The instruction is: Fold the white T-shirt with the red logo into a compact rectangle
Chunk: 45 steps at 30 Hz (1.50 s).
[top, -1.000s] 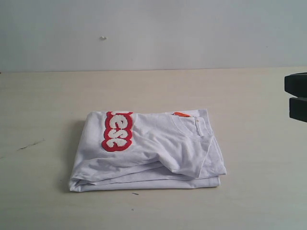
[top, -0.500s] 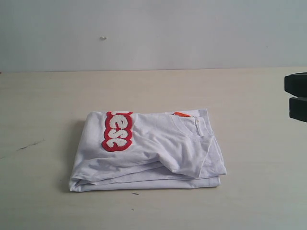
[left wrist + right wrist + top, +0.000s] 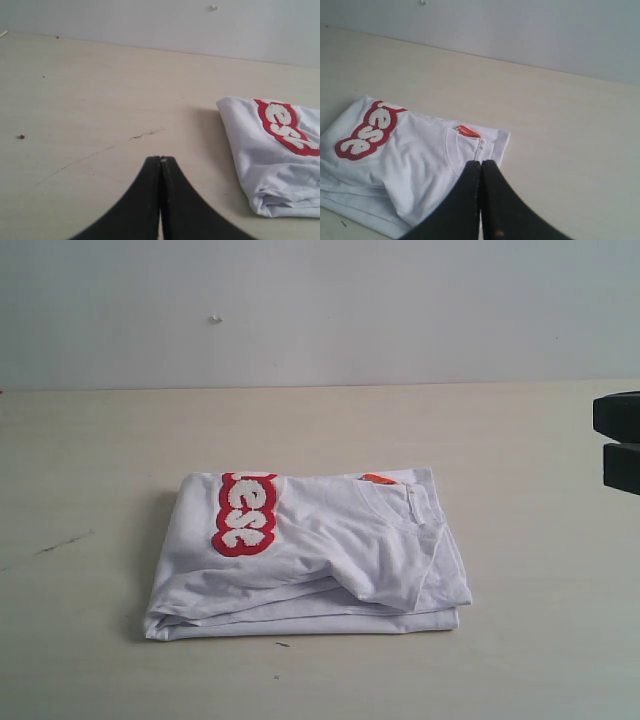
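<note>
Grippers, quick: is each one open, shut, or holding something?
Left black gripper: shut, holding nothing.
Right black gripper: shut, holding nothing.

red logo [image 3: 245,515] partly hidden by folding.

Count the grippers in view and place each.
2. The left gripper is shut above the table, beside the white T-shirt and apart from it. The right gripper is shut too, on the shirt's collar side, not touching it.

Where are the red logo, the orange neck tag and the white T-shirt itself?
red logo [image 3: 245,515], exterior view, middle of the patch.
orange neck tag [image 3: 468,131], right wrist view, centre of the tag.
white T-shirt [image 3: 330,540], exterior view, plain top layer right of the logo.
</note>
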{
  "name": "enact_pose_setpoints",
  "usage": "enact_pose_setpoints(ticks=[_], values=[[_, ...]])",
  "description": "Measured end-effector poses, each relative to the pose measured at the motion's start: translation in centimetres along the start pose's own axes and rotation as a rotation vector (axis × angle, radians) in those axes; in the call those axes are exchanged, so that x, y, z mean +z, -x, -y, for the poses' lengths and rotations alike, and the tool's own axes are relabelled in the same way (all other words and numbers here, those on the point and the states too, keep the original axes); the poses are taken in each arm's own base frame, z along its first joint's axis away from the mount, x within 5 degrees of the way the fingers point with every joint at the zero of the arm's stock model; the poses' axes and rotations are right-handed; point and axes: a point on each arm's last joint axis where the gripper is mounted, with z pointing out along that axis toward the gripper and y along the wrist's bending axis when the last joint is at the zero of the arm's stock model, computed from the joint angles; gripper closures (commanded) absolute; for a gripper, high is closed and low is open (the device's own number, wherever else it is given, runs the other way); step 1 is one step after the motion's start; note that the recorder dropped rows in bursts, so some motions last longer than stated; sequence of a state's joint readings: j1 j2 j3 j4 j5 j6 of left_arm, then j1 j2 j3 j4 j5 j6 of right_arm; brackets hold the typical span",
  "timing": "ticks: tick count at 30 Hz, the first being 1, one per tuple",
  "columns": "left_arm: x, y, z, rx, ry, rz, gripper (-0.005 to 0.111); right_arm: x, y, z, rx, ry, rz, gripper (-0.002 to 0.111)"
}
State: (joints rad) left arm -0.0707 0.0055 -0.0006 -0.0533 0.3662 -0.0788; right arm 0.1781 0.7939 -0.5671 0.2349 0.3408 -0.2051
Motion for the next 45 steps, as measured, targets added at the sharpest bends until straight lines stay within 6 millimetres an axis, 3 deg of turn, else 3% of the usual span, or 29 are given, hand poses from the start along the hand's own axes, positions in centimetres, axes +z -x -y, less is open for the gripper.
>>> enact_pose_setpoints(ticks=[25, 32, 38, 45], values=[[0.0, 0.0, 0.0, 0.001, 0.001, 0.0, 0.107, -0.1, 0.0, 0.0, 0.0, 0.0, 0.004, 0.108], [0.0, 0.0, 0.0, 0.001, 0.001, 0.0, 0.107, -3.1, 0.3, -0.2, -0.053, -0.006, 0.098, 0.108], [0.0, 0.0, 0.0, 0.001, 0.001, 0.0, 0.107, -4.5, -1.4, -0.2, -0.104, -0.014, 0.012, 0.108], [0.0, 0.0, 0.0, 0.001, 0.001, 0.0, 0.107, -5.1, -6.6, 1.1, -0.018, -0.146, 0.093, 0.108]])
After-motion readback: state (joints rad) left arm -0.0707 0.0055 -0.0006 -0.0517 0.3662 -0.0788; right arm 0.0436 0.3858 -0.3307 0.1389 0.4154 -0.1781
